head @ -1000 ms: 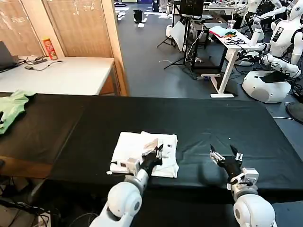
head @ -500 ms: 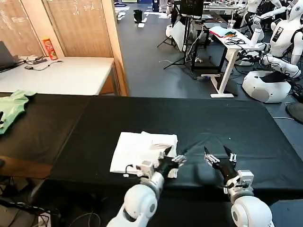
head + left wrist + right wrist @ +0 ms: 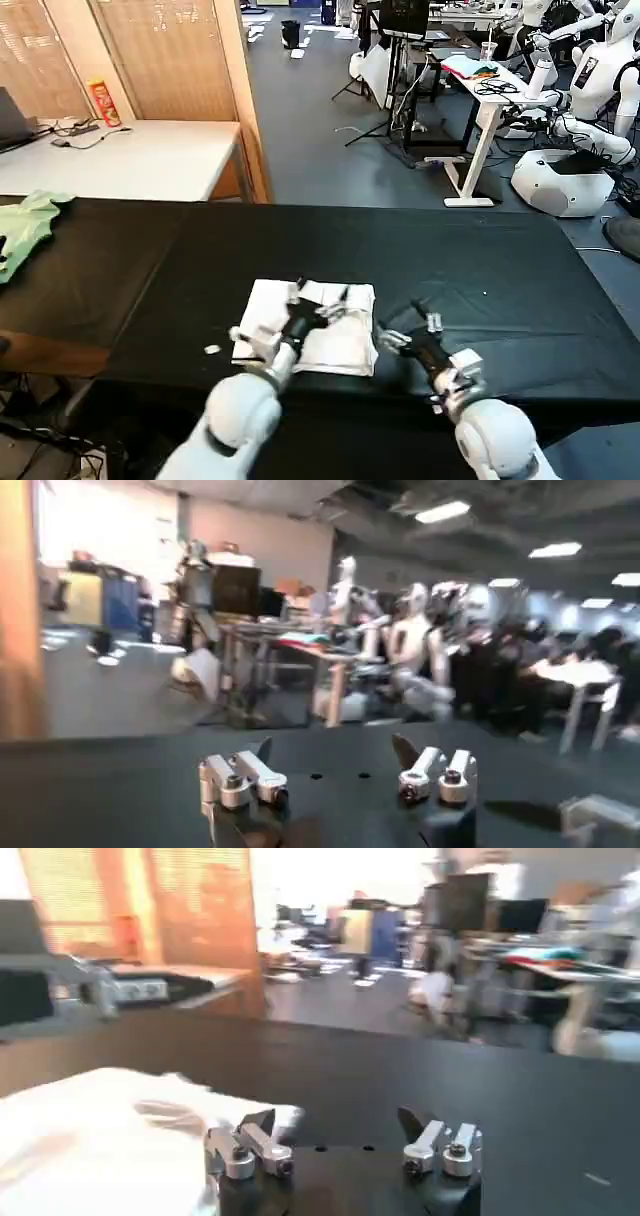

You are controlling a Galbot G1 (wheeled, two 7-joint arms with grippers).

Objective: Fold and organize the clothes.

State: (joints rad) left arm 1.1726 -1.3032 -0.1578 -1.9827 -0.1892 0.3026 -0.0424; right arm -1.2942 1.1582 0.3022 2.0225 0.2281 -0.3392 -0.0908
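**Both grippers open near the folded shirt**

A long table (image 3: 480,260) draped in black cloth spans the head view, with a pale desk (image 3: 130,160) standing behind its left end. On the black cloth, near the front edge and a little left of centre, lies the white T-shirt (image 3: 330,345), folded into a compact, roughly square bundle with a rumpled top layer toward its right side. In the right wrist view the same white T-shirt (image 3: 90,1138) lies flat on the dark cloth.

The left gripper (image 3: 322,302) is over the shirt's upper middle, its fingers spread apart and holding nothing; the tips do not touch the fabric. Its wrist camera shows the two fingertips (image 3: 262,752) wide apart above dark cloth.

The right gripper (image 3: 412,326) sits just beside the shirt's right edge, over bare black cloth, its fingers likewise parted and empty. In its wrist view the shirt's corner reaches close to one fingertip (image 3: 262,1122), while the other stands over bare cloth.

At the table's far left edge lies a small light green garment (image 3: 25,228), well apart from both grippers.
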